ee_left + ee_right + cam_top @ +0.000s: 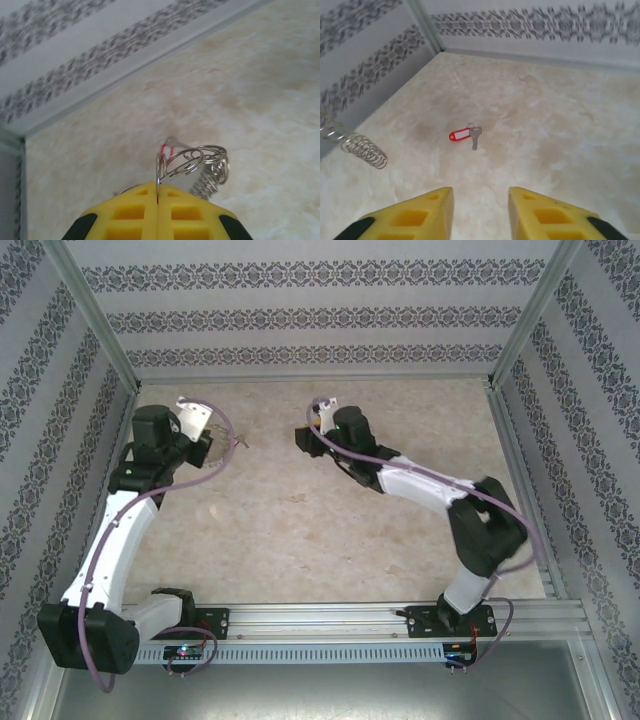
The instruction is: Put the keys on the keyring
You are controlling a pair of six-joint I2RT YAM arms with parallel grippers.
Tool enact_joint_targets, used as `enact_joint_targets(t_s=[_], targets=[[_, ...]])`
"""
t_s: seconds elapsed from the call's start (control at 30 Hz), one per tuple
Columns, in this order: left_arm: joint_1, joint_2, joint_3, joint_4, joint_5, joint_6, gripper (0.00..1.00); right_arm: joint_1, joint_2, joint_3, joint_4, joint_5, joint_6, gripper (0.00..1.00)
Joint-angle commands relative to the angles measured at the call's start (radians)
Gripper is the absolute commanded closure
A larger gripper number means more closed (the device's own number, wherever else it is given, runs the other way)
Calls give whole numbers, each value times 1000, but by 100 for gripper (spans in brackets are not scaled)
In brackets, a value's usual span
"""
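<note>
— Yellow fingers, left side: what are they doing?
— My left gripper [158, 194] has its yellow fingers [131, 216] pressed together, with the thin silvery wire keyring [192, 159] pinched in the seam between them. The wire stands up out of the grip and curls away in several loops, and a tight silvery coil [207, 182] sits at their far end, seen against the beige marbled tabletop [260, 100].
— And the right?
— My right gripper [480, 196] hovers above the tabletop with its fingers apart and nothing between them.
— Where is the key?
— The small silvery metal key [475, 136] lies flat on the tabletop, ahead of my right fingers and well apart from them. A red plastic tag [459, 135] lies just beside it, joined to its head by a small ring. It is not on the keyring.
— Anything else nearby?
— From my right wrist the coil shows off to the left of the key, close to the patterned wall [365, 75]. Whether it touches the tabletop I cannot tell. From above, my two grippers face each other across the far half of the tabletop, the key between them
</note>
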Motion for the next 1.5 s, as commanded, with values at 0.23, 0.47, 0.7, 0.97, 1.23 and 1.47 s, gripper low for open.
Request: enact_joint_targets(t_s=[0.23, 0.47, 0.7, 0.97, 1.23, 1.47], targets=[[117, 296, 159, 47, -12, -309, 100, 76, 161, 128, -66, 50, 381, 66], [123, 518, 295, 136, -99, -321, 100, 92, -27, -36, -126, 24, 357, 66], [122, 657, 444, 181, -106, -326, 100, 109, -273, -215, -241, 119, 267, 64], [78, 748, 422, 318, -50, -362, 100, 107, -403, -281, -302, 196, 193, 65], [-32, 719, 301, 336, -39, -474, 100, 106, -400, -240, -326, 199, 189, 65], [-129, 558, 144, 288, -130, -549, 100, 106, -443, -251, -344, 207, 175, 65]])
